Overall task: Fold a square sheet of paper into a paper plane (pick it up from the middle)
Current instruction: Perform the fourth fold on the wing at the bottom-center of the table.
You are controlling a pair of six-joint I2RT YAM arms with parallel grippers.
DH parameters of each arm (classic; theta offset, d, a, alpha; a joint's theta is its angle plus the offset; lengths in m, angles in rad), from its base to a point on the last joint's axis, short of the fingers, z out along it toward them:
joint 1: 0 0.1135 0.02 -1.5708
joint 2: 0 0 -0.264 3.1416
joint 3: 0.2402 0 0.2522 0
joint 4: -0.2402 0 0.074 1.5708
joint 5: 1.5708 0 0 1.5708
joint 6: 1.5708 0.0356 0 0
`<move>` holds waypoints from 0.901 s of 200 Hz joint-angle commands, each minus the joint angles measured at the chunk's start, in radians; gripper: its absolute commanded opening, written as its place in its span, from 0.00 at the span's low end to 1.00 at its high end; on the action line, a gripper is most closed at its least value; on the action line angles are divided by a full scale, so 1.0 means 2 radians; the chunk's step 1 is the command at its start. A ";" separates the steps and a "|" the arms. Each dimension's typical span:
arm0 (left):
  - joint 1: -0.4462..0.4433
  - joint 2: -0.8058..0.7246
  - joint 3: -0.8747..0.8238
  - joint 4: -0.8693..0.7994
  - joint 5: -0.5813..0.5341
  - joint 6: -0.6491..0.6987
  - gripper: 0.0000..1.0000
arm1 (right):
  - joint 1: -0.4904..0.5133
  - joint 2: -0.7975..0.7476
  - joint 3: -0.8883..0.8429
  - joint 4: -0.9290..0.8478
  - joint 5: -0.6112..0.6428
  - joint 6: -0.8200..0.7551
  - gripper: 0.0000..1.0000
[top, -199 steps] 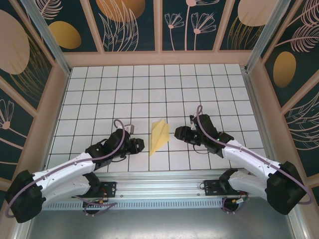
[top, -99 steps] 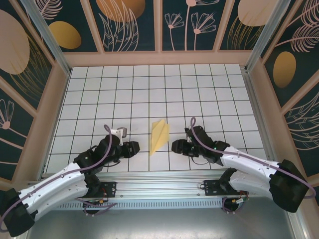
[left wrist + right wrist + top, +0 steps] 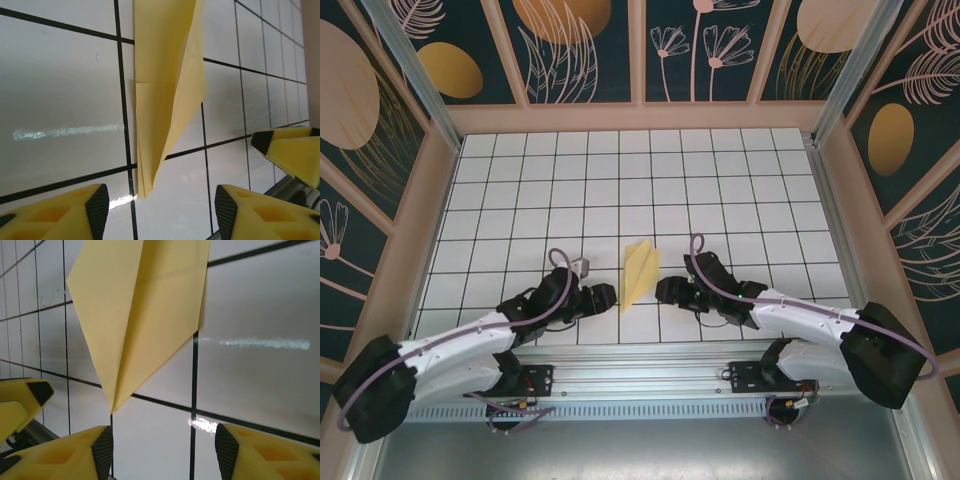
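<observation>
The square sheet of paper lies flat on the white grid table, folded into a pale-yellow pointed paper plane [image 3: 640,272] with a centre crease, its narrow tip toward the near edge. My left gripper [image 3: 608,296] sits just left of that tip, open and holding nothing. My right gripper [image 3: 662,291] sits just right of it, also open and holding nothing. In the left wrist view the paper plane [image 3: 167,90] ends a little ahead of my open left gripper [image 3: 161,212]. In the right wrist view the paper plane [image 3: 142,310] points down toward my open right gripper [image 3: 162,452].
The table [image 3: 620,190] stretches free behind the paper. Wooden walls [image 3: 415,240] close it in on the left, right and back. An aluminium rail [image 3: 640,385] with both arm bases runs along the near edge. The right gripper's yellow finger [image 3: 292,155] shows in the left wrist view.
Both grippers have opened wider. The left one drew back, then came right to the paper's near tip; the right one moved left and nearer. The paper has not moved.
</observation>
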State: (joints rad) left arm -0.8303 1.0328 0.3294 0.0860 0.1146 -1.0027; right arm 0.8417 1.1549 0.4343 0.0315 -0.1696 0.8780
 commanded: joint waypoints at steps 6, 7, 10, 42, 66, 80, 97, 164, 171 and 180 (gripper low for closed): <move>0.002 0.094 0.074 0.064 0.006 0.027 0.51 | -0.048 0.025 0.007 0.057 -0.044 -0.003 0.58; 0.002 0.097 0.075 0.066 0.006 0.027 0.50 | -0.051 0.026 0.008 0.057 -0.045 -0.003 0.58; 0.001 0.104 0.081 0.074 0.007 0.027 0.47 | -0.056 0.029 0.008 0.057 -0.049 -0.004 0.58; 0.001 0.169 0.130 0.122 0.019 0.027 0.31 | -0.095 0.044 0.007 0.082 -0.098 -0.006 0.55; 0.001 0.222 0.172 0.086 0.006 0.041 0.24 | -0.099 0.057 0.026 0.059 -0.104 -0.023 0.55; 0.002 0.246 0.188 0.058 -0.016 0.046 0.19 | -0.103 0.062 0.027 0.070 -0.115 -0.021 0.56; 0.001 0.253 0.188 0.044 -0.038 0.038 0.15 | -0.103 0.077 0.038 0.064 -0.120 -0.029 0.57; 0.002 0.283 0.145 0.115 -0.027 0.028 0.13 | -0.103 0.120 0.071 0.053 -0.124 -0.052 0.58; 0.001 0.284 0.137 0.123 -0.028 0.026 0.13 | -0.102 0.120 0.073 0.050 -0.122 -0.053 0.59; 0.002 0.286 0.129 0.130 -0.030 0.027 0.13 | -0.101 0.118 0.074 0.047 -0.112 -0.052 0.59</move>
State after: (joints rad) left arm -0.8303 1.5890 0.6292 0.2848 0.0666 -0.9405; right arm 0.6411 1.3884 0.5426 0.1310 -0.3950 0.7979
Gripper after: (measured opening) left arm 0.132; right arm 0.584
